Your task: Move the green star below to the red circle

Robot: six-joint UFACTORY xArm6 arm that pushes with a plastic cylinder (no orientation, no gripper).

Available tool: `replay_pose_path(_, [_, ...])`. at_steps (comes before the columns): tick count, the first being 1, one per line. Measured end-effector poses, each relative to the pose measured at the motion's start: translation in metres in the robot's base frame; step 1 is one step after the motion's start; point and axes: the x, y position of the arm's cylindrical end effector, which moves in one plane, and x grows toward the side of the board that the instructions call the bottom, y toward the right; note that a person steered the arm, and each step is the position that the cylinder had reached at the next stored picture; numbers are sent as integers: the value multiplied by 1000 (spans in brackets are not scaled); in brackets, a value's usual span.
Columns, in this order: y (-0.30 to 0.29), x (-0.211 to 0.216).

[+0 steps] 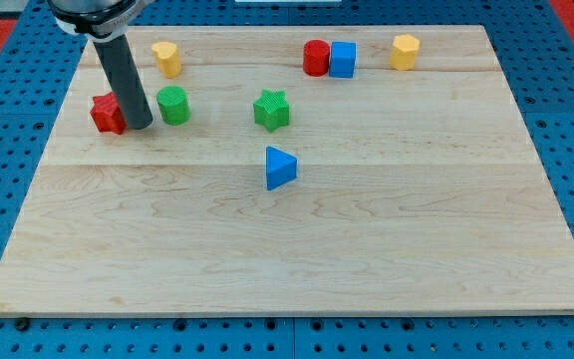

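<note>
Although the task called for the green star (272, 110) to sit below the red circle (315, 58), nothing in the view suggested that the push had begun. The star lay in the upper middle of the wooden board (287, 249), below the red circle and a little toward the board's left edge, well apart from it. The red circle stood near the top edge, touching the blue cube (343, 59) on its right, with a yellow block (404, 51) farther toward the top right corner.

My tip (140, 125) rested near the top left corner, wedged between the red star-like block (109, 114) and the green cylinder (173, 104), just beside both. It was well apart from the green star, with the green cylinder between them. There were no jaws to report on; the arm ended in a plain rod. Another yellow block (166, 58) sat above the tip near the top edge, and a blue triangle (280, 168) lay below the green star.

By my judgement the whole move remained: reach the star's left side, then nudge it rightward and slightly up until it sat under the circle.
</note>
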Motion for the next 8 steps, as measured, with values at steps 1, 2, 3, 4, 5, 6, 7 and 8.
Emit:
replay_pose_path(1, [0, 0])
replay_pose_path(2, [19, -7])
replay_pose_path(3, [47, -11])
replay_pose_path(4, [74, -11])
replay_pose_path(5, [111, -11])
replay_pose_path(6, [152, -11])
replay_pose_path(7, [169, -11])
replay_pose_path(8, [170, -11])
